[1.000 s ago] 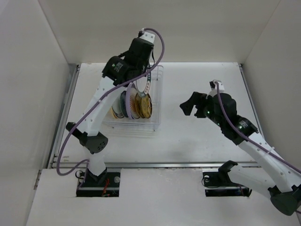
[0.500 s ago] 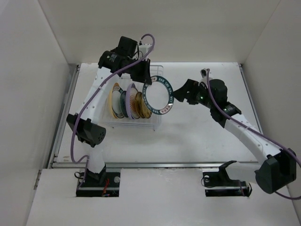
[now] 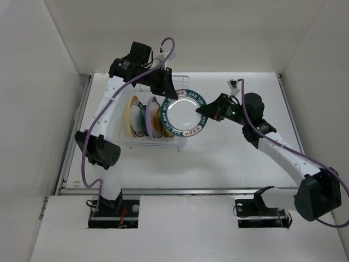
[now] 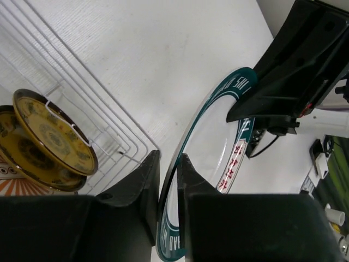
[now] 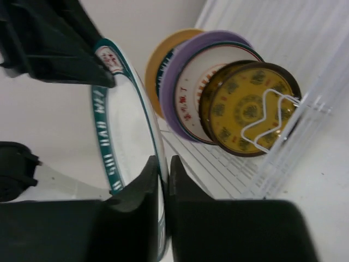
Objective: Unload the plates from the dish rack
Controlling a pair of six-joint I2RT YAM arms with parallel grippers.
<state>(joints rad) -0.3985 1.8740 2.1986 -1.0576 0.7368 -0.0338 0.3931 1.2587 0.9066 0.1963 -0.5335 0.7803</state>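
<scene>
Green-rimmed plate (image 3: 185, 113): we see it tilted, carried between both arms just beside the right end of the dish rack (image 3: 155, 145), over the white table (image 3: 234, 158).
Left gripper (image 3: 169, 97): we find it pinching the plate's rack-side rim.
Right gripper (image 3: 203, 111): clamped narrowly on the opposite rim.
Other plates (image 3: 146, 117): pale yellow, lavender, red-marked white and gold-brown, all upright in the rack.
</scene>
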